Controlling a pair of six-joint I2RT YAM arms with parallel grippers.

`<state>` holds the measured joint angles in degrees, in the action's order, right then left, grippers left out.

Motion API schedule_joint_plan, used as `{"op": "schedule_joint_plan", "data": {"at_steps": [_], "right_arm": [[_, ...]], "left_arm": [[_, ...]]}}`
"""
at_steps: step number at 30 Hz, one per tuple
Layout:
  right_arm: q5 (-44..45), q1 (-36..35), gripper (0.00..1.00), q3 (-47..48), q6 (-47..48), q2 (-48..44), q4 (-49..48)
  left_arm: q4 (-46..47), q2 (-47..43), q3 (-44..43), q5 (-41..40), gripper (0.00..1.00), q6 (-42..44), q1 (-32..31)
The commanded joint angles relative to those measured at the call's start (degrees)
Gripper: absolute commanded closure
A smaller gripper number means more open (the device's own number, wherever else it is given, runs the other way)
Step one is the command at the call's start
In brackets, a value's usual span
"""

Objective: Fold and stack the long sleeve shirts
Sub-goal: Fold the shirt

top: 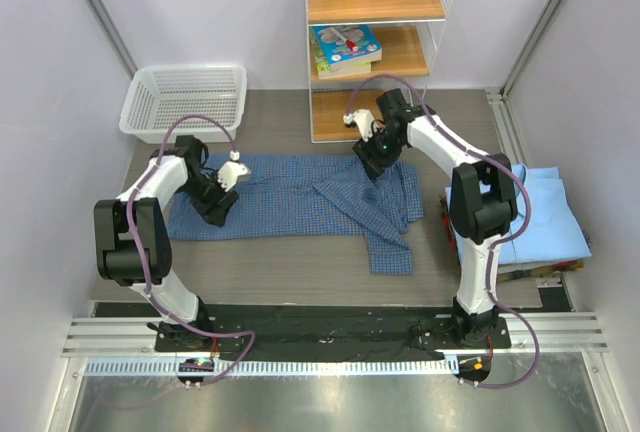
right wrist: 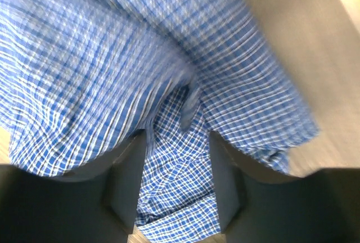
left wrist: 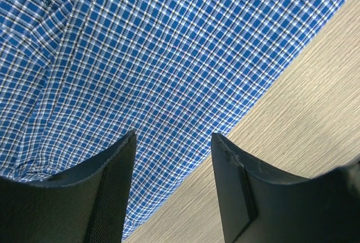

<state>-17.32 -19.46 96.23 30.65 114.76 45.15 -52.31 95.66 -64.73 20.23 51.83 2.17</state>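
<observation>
- Dark blue checked shirt (top: 300,202) lies spread flat in the middle of the table (top: 300,277), with one sleeve angled across the body. The plain light blue shirt (top: 545,217) sits folded at the table's right edge.
- Handling (judged): light, limp cloth that will sag and drag. Pinch at the hem, shoulder seam or cuff, not mid-panel.
- Left gripper (left wrist: 174,136): jaws moderately parted and empty, just above the shirt's edge.
- Right gripper (right wrist: 177,133): jaws parted over rumpled cloth at the far right end. View is blurred; nothing seen pinched.
</observation>
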Motion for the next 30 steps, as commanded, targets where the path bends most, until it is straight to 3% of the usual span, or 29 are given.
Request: {"op": "schedule_joint_plan", "data": {"at_steps": [1, 6, 9, 13, 16, 19, 26, 28, 29, 30], "right_arm": [[3.3, 0.6, 0.42, 0.6, 0.5, -0.6, 4.9], [2.8, 6.1, 0.36, -3.1, 0.6, -9.4, 11.2], [-3.7, 10.4, 0.34, -7.9, 0.2, -16.7, 16.6], [-10.6, 10.5, 0.34, -21.0, -0.8, -25.0, 21.3], [-12.9, 9.3, 0.35, -28.1, -2.4, -25.9, 20.2], [-9.3, 7.3, 0.36, -32.0, -3.9, -24.5, 17.8], [-7.2, 2.2, 0.4, -33.6, -7.1, -19.1, 15.0], [-7.0, -0.2, 0.49, -34.2, -8.1, -17.8, 13.3], [-5.3, -0.7, 0.61, -34.3, -8.6, -17.1, 11.9], [-4.0, -1.2, 0.96, -33.6, -9.6, -16.9, 11.6]], "left_arm": [[-0.4, -1.5, -1.9, 2.4, 0.43, -0.4, -0.1], [-2.3, -6.4, -1.7, 6.2, 0.4, -0.7, -0.2], [-3.6, -8.6, -2.6, 8.2, 0.39, -2.0, -0.2], [-3.5, -12.2, -2.6, 12.8, 0.36, -3.8, -0.1], [-1.0, -15.6, -1.0, 17.0, 0.32, -5.2, -0.2], [1.2, -18.6, -0.2, 19.7, 0.29, -7.8, -0.2], [2.5, -24.2, -0.6, 22.7, 0.29, -10.3, -0.1], [4.0, -26.3, 0.8, 22.9, 0.29, -10.3, -0.1], [4.1, -26.7, 1.1, 23.2, 0.29, -10.3, -0.2], [3.8, -27.1, 1.1, 23.5, 0.29, -10.4, -0.1]]}}
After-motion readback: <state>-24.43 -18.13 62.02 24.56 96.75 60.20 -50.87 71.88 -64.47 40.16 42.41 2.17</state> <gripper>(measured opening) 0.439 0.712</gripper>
